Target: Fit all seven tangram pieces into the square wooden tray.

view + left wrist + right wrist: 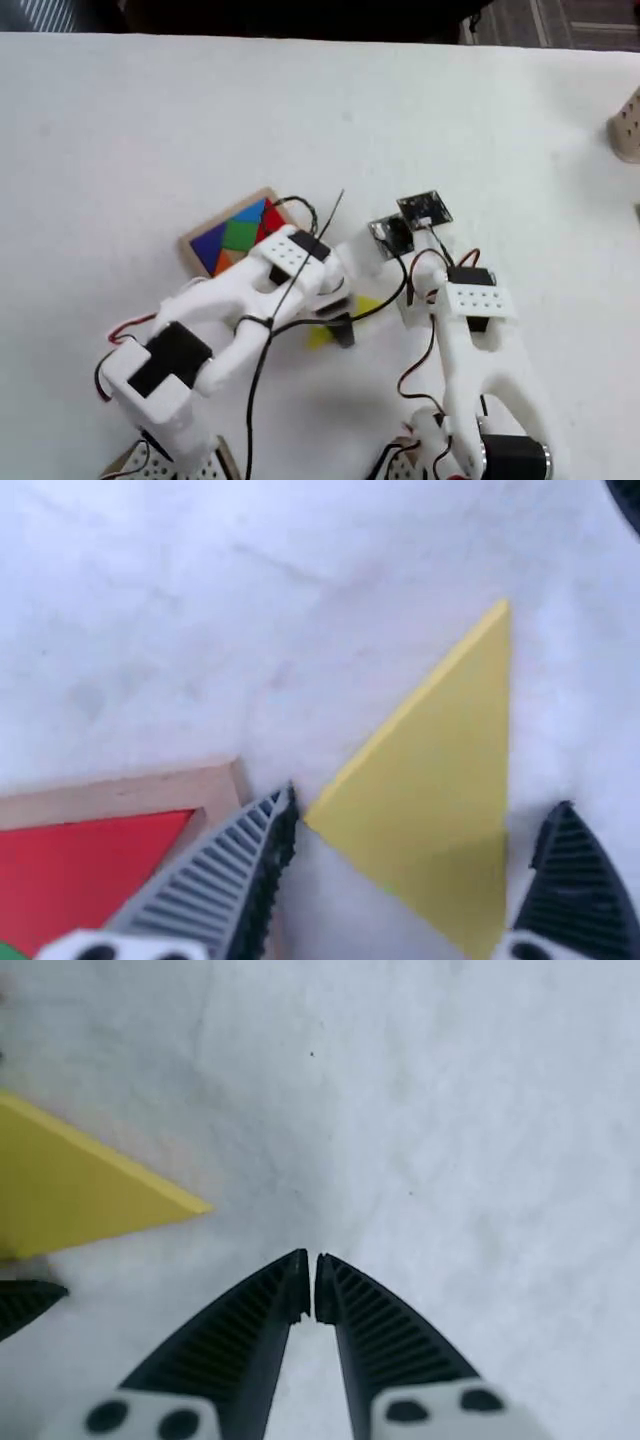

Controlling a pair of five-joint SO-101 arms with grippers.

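On the white counter (pixel 150 120), left of centre in the high view: a square wooden tray (pixel 188 243) with coloured pieces lying flat inside, namely a blue piece (pixel 212 245), a green piece (pixel 240 235), a red piece (pixel 272 218) and a sliver of an orange piece (pixel 227 262) at the near edge. Partly covered on its near side by the left arm (pixel 230 310), stretched across from the near left corner of the counter, with a black wire (pixel 262 350) looping along it.

Just beside the tray and outside it, on the bare counter: a yellow triangle (pixel 440 750). Straddled by the left hand (pixel 425 805), open wide and closed on nothing. One ribbed finger (pixel 240 870) over the tray's corner, next to the red piece; the other finger (pixel 570 880) just beside the triangle's opposite edge. A slim gap between the first fingertip and the nearest yellow corner. Contact between the second finger and the yellow edge: impossible to tell.

To the right in the high view: the right arm (pixel 470 300), extended away from its base at the near edge, red and black wires trailing beside it. Right hand (pixel 312 1260) closed, fingertips pressed together with nothing between them, above bare counter. Near it, off to one side, one sharp tip of the yellow triangle, apart from the closed fingertips, and next to that tip a dark fingertip (pixel 25 1305) of the left hand.

At the far right edge of the counter, well apart from everything else: a tan block with holes (pixel 628 125).
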